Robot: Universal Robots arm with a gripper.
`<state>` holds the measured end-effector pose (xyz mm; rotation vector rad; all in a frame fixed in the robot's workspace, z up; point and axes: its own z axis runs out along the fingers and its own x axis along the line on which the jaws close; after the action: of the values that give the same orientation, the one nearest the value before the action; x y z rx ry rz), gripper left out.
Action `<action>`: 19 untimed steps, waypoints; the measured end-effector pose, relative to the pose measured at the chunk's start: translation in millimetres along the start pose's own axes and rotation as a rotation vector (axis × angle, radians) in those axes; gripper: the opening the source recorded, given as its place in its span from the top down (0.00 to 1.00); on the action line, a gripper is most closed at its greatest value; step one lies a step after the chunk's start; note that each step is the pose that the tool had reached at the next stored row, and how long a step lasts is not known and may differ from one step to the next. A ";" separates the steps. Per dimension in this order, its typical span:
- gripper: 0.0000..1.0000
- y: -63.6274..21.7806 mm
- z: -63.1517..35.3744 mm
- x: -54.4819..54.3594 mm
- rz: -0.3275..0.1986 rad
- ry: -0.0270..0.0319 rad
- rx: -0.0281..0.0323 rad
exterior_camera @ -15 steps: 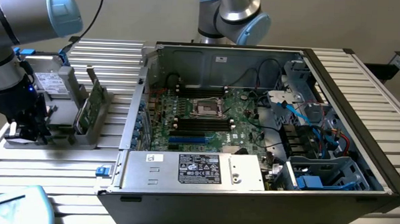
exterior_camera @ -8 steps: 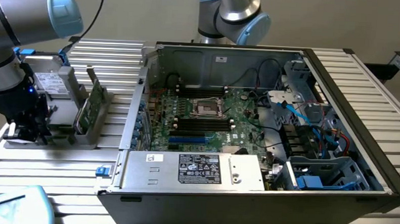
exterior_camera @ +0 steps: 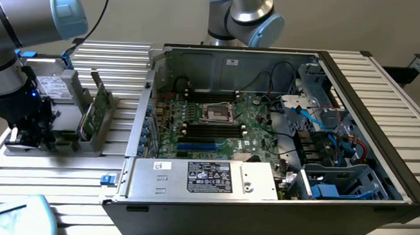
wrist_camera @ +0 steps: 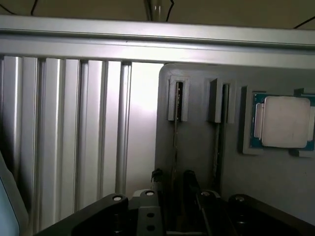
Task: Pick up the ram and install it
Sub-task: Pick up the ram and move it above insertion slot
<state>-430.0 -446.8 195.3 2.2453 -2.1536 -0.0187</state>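
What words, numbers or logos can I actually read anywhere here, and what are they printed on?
"DELL" on the motherboard can be read letter for letter.
Black label on the power supply: white print, too small.
White sticker beside it: too small.
Small sticker on the computer case's far wall: too small.
White label on the grey unit at the exterior view's left: blurred.
Processor chip: no print visible.

Open computer case (exterior_camera: 262, 222), motherboard (exterior_camera: 228, 123) inside, power supply (exterior_camera: 207, 177), grey fixture tray (wrist_camera: 197, 147), processor chip (wrist_camera: 285, 121), slatted table (exterior_camera: 51, 180)
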 end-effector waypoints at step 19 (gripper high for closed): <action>0.84 0.1 0.2 -0.2 0.003 -0.0004 0.0000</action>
<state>-430.1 -446.5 195.1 2.2419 -2.1574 -0.0191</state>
